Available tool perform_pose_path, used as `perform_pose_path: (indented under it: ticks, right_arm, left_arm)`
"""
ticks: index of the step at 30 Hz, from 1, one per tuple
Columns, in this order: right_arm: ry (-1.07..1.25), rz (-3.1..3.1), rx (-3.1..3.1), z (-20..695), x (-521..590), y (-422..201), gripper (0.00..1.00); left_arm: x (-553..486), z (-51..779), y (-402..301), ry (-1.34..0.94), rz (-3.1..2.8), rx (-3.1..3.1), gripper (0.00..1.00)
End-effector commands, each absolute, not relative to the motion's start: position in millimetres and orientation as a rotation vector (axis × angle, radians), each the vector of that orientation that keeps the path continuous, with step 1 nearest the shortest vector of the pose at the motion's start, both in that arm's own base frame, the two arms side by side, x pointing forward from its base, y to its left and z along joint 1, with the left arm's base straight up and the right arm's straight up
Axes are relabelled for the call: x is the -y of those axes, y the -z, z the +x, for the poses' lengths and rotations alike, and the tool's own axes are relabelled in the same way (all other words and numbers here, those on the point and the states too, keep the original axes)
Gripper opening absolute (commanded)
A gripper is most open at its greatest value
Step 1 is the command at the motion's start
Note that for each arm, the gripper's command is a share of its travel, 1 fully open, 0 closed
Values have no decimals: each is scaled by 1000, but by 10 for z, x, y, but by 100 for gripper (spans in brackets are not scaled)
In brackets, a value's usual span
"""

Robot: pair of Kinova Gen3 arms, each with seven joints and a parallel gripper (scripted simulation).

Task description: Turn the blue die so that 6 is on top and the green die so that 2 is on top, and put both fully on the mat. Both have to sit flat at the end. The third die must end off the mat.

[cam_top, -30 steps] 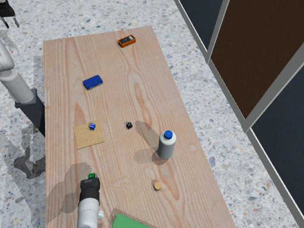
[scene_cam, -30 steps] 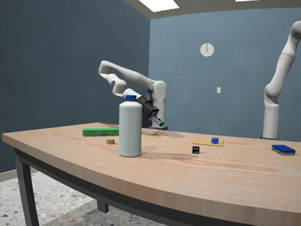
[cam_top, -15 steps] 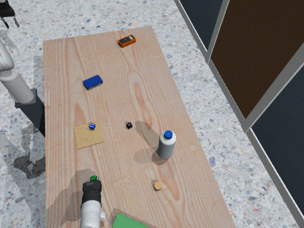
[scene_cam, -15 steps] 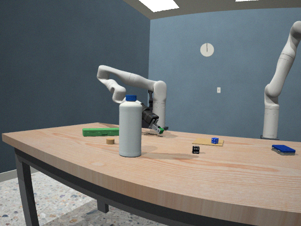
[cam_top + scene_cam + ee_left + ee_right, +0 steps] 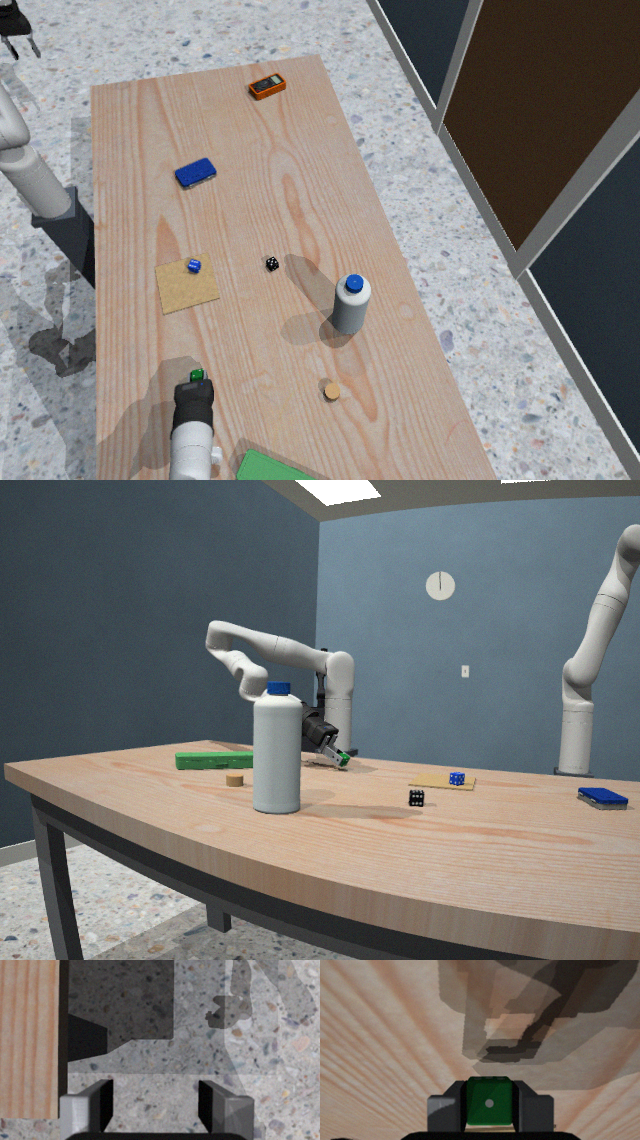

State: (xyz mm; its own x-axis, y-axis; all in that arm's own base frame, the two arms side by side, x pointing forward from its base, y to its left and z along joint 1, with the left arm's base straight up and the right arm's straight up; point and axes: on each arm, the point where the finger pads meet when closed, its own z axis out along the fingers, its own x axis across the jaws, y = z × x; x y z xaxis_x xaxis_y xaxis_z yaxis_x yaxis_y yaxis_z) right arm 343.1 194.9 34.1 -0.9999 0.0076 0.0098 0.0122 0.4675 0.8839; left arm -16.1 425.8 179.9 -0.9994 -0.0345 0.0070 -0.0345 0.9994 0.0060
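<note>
Right tool is half closed on the green die, lower centre up top, tilted, one-pip face toward its wrist cam, I think.

There are three small cubic dice with white pips: one blue die, one green die and one black die. There is one thin square tan mat, one white cylindrical bottle with a blue cap, one orange rectangular multimeter, one flat blue-topped case, one long green box, one short round tan disc, one round white wall clock and one wooden surface.
</note>
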Motion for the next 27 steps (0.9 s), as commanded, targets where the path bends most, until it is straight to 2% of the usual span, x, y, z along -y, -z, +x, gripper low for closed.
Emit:
perform_pose_path:
  ticks: [1, 27]
  right_arm:
    - [1621, -13, 2697, 3466, -1952, -325, 49]
    - [1621, -13, 2697, 3466, -1952, -259, 49]
  left_arm:
    - [-4248, -137, -1804, 0, 50, 3141, 100]
    - [-4248, -137, -1804, 0, 50, 3141, 100]
